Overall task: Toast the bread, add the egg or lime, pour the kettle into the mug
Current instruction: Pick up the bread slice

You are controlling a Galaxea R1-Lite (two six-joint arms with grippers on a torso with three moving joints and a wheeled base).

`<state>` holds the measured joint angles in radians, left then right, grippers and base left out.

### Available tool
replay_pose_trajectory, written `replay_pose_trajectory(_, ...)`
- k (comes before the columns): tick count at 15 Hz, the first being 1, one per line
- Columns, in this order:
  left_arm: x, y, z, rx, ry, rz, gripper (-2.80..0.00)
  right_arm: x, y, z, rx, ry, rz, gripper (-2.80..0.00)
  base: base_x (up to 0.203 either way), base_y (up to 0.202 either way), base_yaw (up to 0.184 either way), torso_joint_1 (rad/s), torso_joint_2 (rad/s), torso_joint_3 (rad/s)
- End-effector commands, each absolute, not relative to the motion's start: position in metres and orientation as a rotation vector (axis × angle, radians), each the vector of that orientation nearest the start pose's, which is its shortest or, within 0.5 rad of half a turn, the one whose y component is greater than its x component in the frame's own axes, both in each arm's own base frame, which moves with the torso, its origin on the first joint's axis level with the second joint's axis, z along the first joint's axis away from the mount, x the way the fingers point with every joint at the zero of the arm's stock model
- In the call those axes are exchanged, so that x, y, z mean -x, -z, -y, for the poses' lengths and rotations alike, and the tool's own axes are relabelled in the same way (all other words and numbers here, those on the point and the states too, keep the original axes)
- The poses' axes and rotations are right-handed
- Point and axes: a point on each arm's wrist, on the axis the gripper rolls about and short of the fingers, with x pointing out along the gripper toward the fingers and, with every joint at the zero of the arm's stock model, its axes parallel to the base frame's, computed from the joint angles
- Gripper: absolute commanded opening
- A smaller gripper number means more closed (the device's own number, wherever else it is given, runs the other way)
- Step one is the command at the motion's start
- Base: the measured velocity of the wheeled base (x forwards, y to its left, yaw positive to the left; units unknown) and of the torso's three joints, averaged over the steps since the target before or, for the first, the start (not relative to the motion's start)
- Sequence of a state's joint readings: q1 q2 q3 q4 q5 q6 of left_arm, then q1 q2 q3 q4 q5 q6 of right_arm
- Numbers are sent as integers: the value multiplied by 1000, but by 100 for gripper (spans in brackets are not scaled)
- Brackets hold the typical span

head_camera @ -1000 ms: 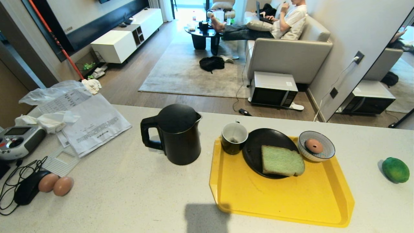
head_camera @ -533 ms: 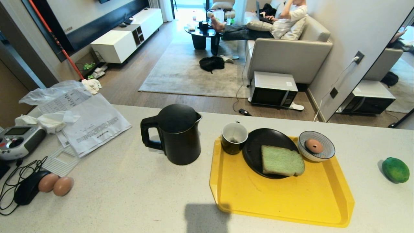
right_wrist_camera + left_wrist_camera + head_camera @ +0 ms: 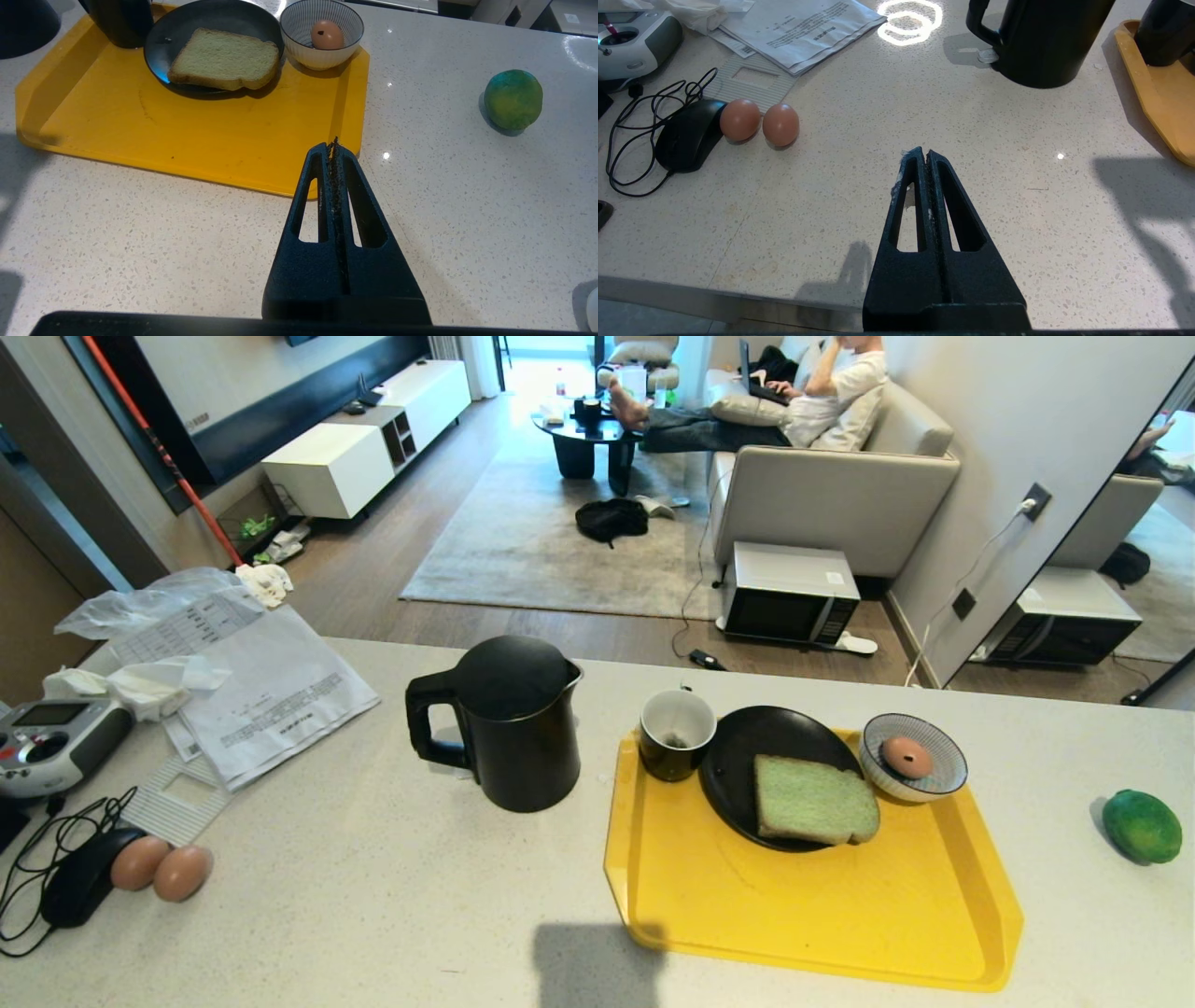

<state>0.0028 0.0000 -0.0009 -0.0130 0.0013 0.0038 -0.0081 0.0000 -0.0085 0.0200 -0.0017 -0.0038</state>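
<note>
The pale green bread [image 3: 814, 800] [image 3: 224, 59] lies on a black plate [image 3: 747, 747] on the yellow tray [image 3: 812, 915]. Behind it, the black mug [image 3: 677, 735] stands at the tray's far left corner. An egg [image 3: 906, 757] [image 3: 327, 34] sits in a striped bowl [image 3: 913, 758]. The black kettle [image 3: 509, 723] [image 3: 1041, 42] stands left of the tray, handle to the left. At the counter's far right lies the lime [image 3: 1141, 826] [image 3: 513, 99]. Neither arm shows in the head view. My left gripper [image 3: 923, 152] is shut and empty over bare counter. My right gripper [image 3: 333, 142] is shut and empty near the tray's near right corner.
Two loose eggs [image 3: 161, 868] [image 3: 759, 121] lie beside a black mouse [image 3: 84, 877] with its cable at the counter's left. Papers [image 3: 261, 695] and a remote controller [image 3: 51, 742] lie behind them. Beyond the counter, a person sits on a sofa [image 3: 831, 476], a microwave [image 3: 789, 595] on the floor.
The person on the sofa has shifted an arm. Nothing on the counter has moved.
</note>
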Motion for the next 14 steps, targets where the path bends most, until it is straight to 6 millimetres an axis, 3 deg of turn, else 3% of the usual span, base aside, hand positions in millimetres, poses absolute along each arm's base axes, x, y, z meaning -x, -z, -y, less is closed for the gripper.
replay_pose_trajectory(1, 23, -77, 0, -5, -5, 14, -280, 23, -76, 0, 5, 9, -12, -280, 0, 0, 0, 0, 0, 0)
replay_pose_trajectory(14, 23, -77, 0, -3, -6, 14, -280, 23, -76, 0, -2, 12, -9, -280, 0, 0, 0, 0, 0, 0)
